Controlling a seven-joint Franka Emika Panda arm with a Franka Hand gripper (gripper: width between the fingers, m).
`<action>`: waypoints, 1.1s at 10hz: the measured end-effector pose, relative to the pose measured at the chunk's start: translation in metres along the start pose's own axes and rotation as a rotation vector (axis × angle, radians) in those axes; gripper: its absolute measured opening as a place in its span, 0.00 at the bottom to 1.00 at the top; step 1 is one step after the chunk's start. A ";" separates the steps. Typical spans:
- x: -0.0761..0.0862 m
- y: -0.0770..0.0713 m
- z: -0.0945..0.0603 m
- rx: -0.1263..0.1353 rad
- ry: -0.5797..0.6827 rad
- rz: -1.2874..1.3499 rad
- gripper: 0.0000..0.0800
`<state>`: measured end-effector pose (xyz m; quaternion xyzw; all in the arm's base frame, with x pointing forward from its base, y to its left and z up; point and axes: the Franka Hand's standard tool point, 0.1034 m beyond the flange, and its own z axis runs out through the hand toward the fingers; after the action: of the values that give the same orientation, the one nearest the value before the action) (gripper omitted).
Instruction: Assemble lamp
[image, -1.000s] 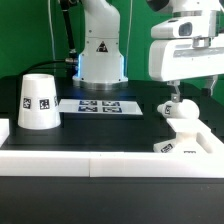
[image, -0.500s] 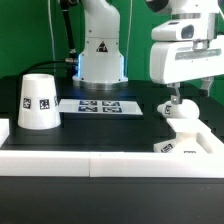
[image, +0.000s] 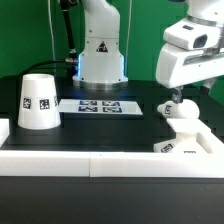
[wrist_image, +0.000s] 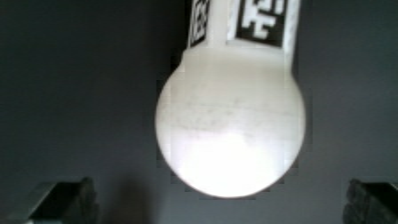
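The fingers are spread wide, one dark tip at either side of the wrist view. Nothing is pinched between them, and they touch nothing that I can see. Just ahead of them lies the bulb, a smooth white oval on its side on the dark table, with its tagged neck pointing away from the fingers. Its rounded end comes close to the gap between the tips but is not inside it.

Looking wider, the fingers hang a little above the bulb on the exterior view's right. The bulb rests just beyond the flat square base, which sits nearer; I cannot tell whether the two touch. The shade stands mouth-down, well apart on the exterior view's left. The marker board lies between them, farther back.

To my eye this is the bulb pick-up, with no lamp parts joined yet. The next move calls for coming down until the tips straddle the bulb's body, then closing squarely. A round, slick shape like that could roll or squirt out if it is caught off-centre.
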<state>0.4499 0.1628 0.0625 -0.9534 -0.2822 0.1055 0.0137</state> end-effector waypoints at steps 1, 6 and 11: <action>-0.001 -0.002 0.000 0.007 -0.091 0.019 0.87; -0.004 0.001 0.008 0.033 -0.386 0.003 0.87; -0.012 0.000 0.023 0.041 -0.686 0.011 0.87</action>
<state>0.4352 0.1552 0.0420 -0.8636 -0.2629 0.4255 -0.0635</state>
